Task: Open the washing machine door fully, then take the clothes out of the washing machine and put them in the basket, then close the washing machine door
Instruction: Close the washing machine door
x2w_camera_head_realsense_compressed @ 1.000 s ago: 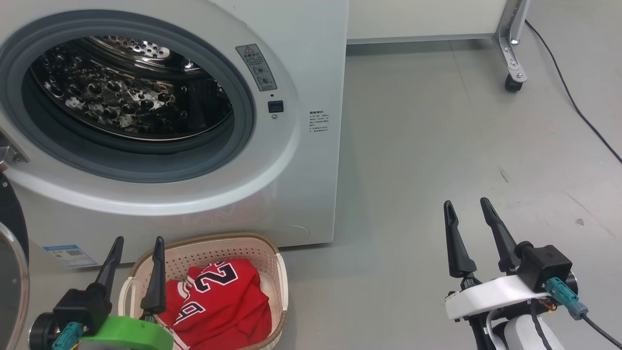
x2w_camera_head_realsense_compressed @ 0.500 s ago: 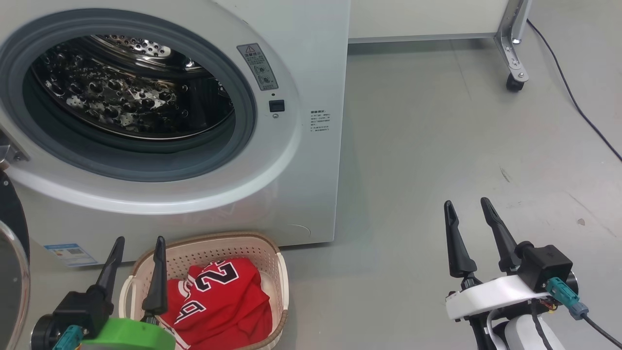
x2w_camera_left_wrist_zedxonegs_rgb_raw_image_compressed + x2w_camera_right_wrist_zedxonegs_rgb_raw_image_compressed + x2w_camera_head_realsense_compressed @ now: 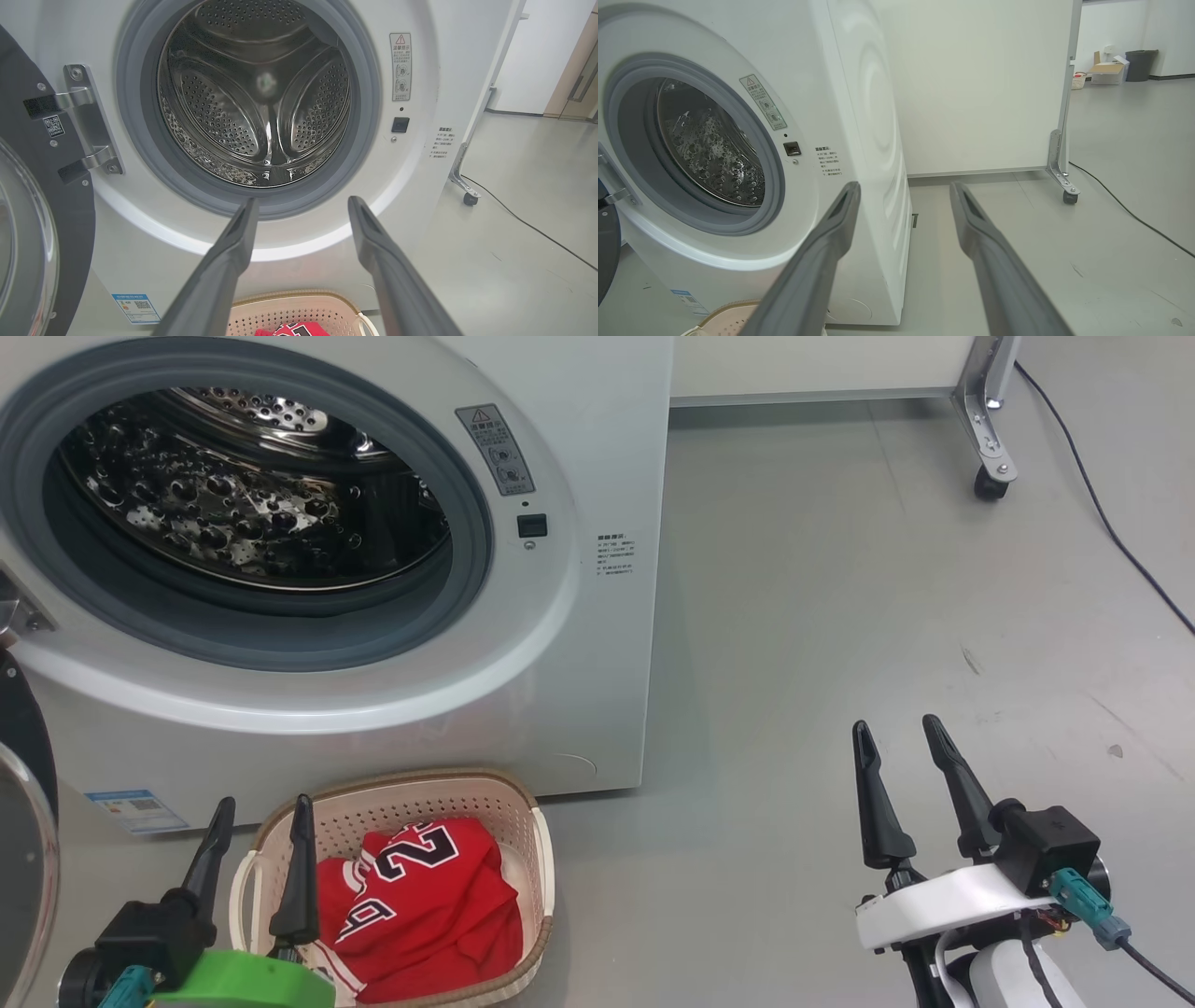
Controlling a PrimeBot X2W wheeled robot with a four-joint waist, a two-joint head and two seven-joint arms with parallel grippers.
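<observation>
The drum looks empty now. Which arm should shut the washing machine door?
Probably the left. The open washing machine door hangs at the robot's left, beside the open left pincer; the right pincer sits far off over the floor. The red jersey already lies in the basket.

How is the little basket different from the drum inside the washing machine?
The basket is cream plastic with a brown rim; the drum is shiny metal. The basket holds a red jersey; the drum looks empty. The basket is much smaller and opens upward, while the drum opens toward the front. Both are full of little holes.
</observation>
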